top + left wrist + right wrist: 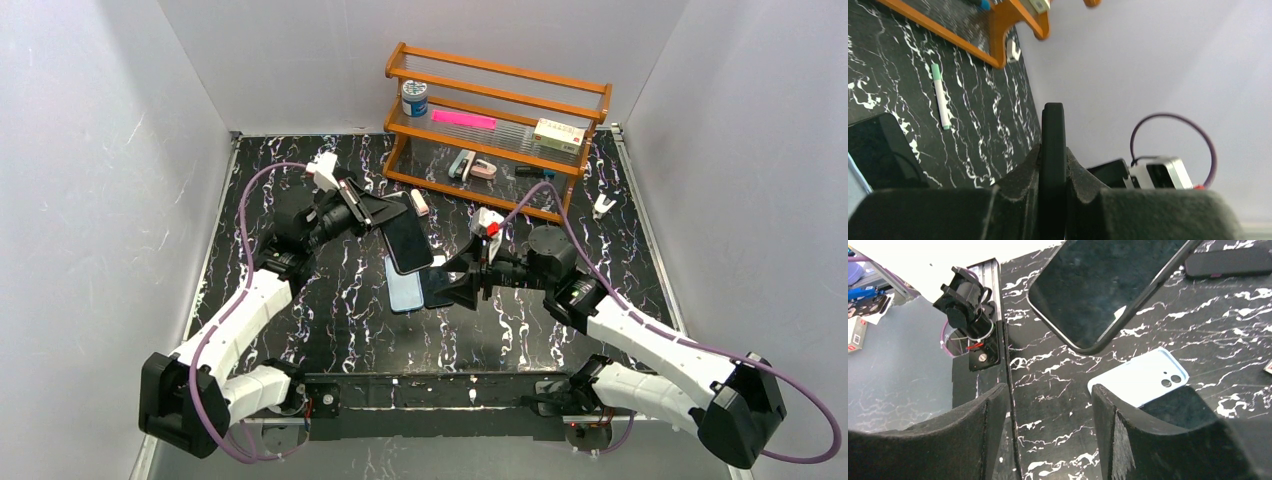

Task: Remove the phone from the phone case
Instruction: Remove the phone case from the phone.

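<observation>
The left gripper (pixel 388 214) is clamped tight on the phone (pixel 407 240). In the left wrist view its two padded fingers (pixel 1018 185) press on either face of the black slab, which shows edge-on between them. From above, the phone hangs clear of the table (pixel 330 320) at a tilt, with its dark screen facing up and its free end pointing toward the near side.

The phone case (pixel 402 285) (pale blue, with the camera cut-outs showing at one corner in the right wrist view) lies flat on the marbled table near the middle. It is just nearer than the raised phone, separate from it, and has nothing inside it.

The right gripper (pixel 452 286) sits low, just right of the case, with its jaws spread wide and only bare table between them. One of its fingers (pixel 1113 425) is right beside the case's corner; whether they touch cannot be told.

A wooden rack (pixel 497 120) stands at the far side.
</observation>
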